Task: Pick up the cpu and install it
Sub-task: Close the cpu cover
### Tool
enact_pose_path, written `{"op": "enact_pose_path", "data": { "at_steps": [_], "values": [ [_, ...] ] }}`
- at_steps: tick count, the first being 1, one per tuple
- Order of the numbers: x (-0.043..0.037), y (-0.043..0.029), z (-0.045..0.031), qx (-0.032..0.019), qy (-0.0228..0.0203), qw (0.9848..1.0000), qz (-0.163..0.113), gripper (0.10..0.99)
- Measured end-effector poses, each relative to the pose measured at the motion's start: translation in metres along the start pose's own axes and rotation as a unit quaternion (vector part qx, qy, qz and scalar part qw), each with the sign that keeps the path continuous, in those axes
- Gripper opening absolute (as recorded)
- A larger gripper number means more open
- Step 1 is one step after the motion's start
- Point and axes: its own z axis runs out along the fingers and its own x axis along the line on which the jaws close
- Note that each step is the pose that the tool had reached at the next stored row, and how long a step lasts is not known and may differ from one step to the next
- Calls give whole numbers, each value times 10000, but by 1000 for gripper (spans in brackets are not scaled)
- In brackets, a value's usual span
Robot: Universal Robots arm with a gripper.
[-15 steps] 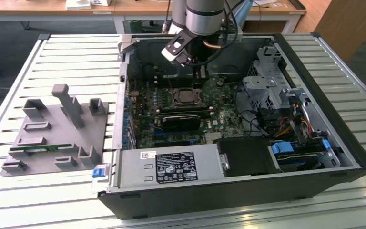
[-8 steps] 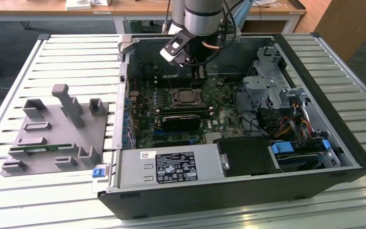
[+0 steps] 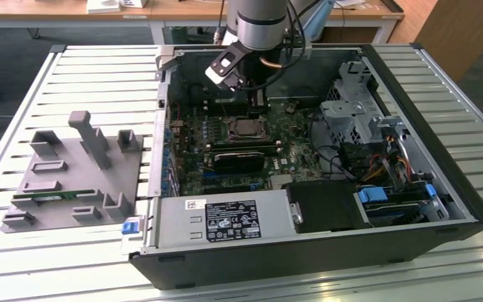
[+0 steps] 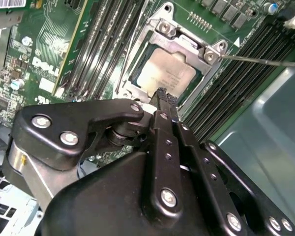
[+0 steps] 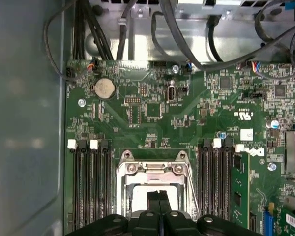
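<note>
cpu [image 4: 163,74] | seated in motherboard socket [image 4: 187,43] | gripper [image 4: 162,93] directly over it, contact unclear | fingers pressed together, gripping nothing

Slatted white table [image 3: 99,75] carries open computer case [image 3: 266,267], grey tray [image 3: 86,182].

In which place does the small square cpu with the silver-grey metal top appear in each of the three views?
Exterior view: the small square silver-grey cpu lies near the picture's middle, just below the black gripper.
Second wrist view: it lies just beyond the gripper's tips.
First wrist view: its pale top shows beside the gripper's tips.
Shared landmark: the silver metal socket frame around the cpu.
</note>
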Motion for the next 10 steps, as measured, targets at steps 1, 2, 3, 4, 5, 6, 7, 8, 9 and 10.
{"op": "enact_pose_path", "data": {
  "at_steps": [1,2,3,4,5,6,7,8,9,10],
  "values": [
    [0,-1,5,0,0,10000,0,106],
    [0,-2,8,0,0,10000,-1,106],
    [0,-4,10,0,0,10000,0,106],
    [0,-6,12,0,-1,10000,0,106],
    [0,-8,15,0,0,10000,0,106],
    [0,-11,17,0,0,10000,0,106],
    [0,-15,20,0,0,10000,0,106],
    [0,-20,25,0,1,10000,0,106],
    [0,-27,31,0,1,10000,0,106],
    [0,-35,37,0,0,10000,0,106]
  ]
}}
